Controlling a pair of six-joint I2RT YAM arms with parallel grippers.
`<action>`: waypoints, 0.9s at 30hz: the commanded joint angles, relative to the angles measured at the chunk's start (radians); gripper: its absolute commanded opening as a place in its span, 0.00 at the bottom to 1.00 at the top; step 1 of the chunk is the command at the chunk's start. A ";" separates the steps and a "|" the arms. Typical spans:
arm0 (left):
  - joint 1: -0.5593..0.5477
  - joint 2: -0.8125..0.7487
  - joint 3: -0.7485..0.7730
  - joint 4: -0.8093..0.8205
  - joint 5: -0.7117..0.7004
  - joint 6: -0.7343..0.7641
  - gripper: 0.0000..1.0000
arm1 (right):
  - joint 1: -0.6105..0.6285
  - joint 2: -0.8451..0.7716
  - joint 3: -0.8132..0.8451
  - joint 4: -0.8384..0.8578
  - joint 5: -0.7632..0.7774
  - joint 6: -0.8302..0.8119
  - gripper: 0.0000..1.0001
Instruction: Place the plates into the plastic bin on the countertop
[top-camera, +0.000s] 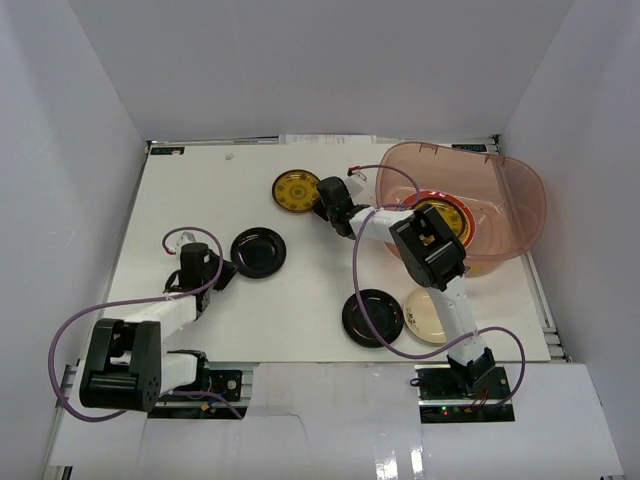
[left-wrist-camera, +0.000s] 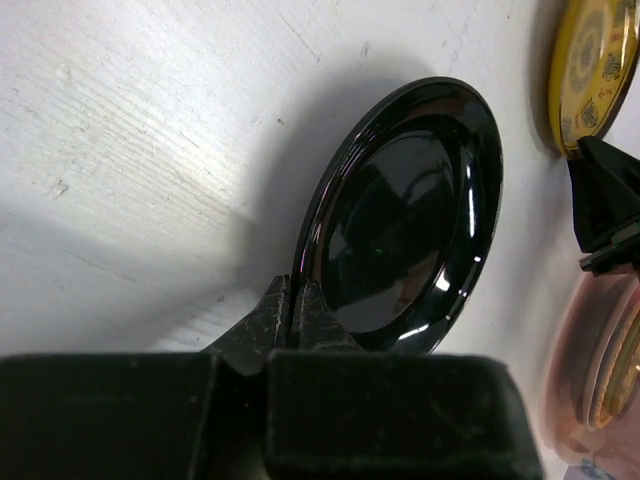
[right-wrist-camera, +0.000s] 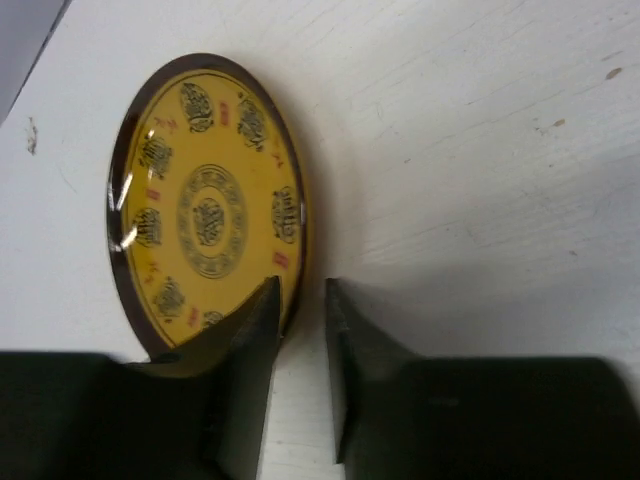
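My left gripper (top-camera: 228, 268) is shut on the near rim of a black plate (top-camera: 258, 252) at the left of the white countertop (top-camera: 200, 200). In the left wrist view the fingertips (left-wrist-camera: 283, 308) pinch the rim of that plate (left-wrist-camera: 410, 215), which looks tilted up. My right gripper (top-camera: 322, 200) is open beside a yellow patterned plate (top-camera: 296, 190). In the right wrist view the gripper (right-wrist-camera: 300, 290) straddles the rim of that plate (right-wrist-camera: 205, 200) without closing on it. The pinkish plastic bin (top-camera: 520, 190) at the right holds a red and yellow plate (top-camera: 447, 212).
A second black plate (top-camera: 373, 318) and a cream plate (top-camera: 425, 318) lie near the front edge under the right arm. White walls close in the countertop. The bin's rim (left-wrist-camera: 590, 360) and the yellow plate (left-wrist-camera: 590, 70) show at the right of the left wrist view.
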 joint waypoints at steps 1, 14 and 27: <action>0.005 -0.078 -0.009 -0.058 -0.001 0.019 0.00 | 0.008 0.029 0.015 -0.026 0.007 0.036 0.20; -0.022 -0.333 0.057 -0.103 0.286 0.003 0.00 | 0.027 -0.514 -0.146 0.153 0.050 -0.537 0.08; -0.528 -0.202 0.452 -0.164 0.040 0.078 0.00 | -0.586 -1.237 -0.806 -0.083 -0.091 -0.536 0.08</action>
